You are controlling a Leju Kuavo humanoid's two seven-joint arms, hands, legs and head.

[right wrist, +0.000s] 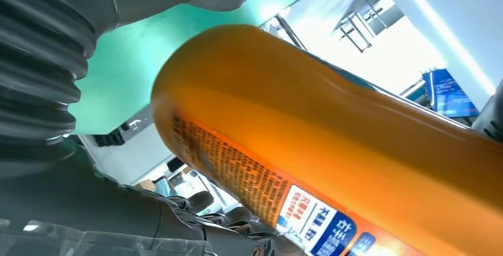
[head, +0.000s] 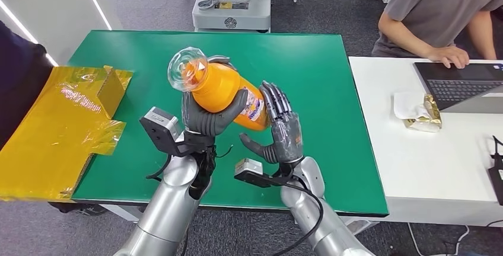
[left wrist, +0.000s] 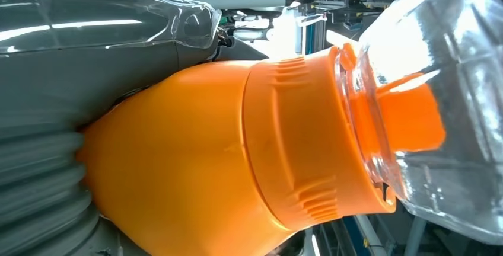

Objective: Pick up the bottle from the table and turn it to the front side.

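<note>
My left hand (head: 207,117) grips an orange bottle (head: 224,89) around its middle and holds it tilted above the green table (head: 332,66). Its clear cap (head: 187,69) points up and to the far left. The printed label (head: 256,108) is on the lower end, toward my right hand (head: 282,131). That hand is open, fingers spread upright beside the bottle's base; I cannot tell whether they touch it. The left wrist view shows the bottle's orange shoulder (left wrist: 196,173) and clear cap (left wrist: 439,108) close up. In the right wrist view the bottle's body (right wrist: 332,120) passes close by my right hand (right wrist: 53,60).
Yellow film with a small cardboard box (head: 65,120) covers the table's left edge. A white table (head: 427,167) adjoins on the right, with a laptop (head: 459,84), a wrapped packet (head: 422,114) and a seated person (head: 439,7). A grey machine (head: 231,1) stands behind.
</note>
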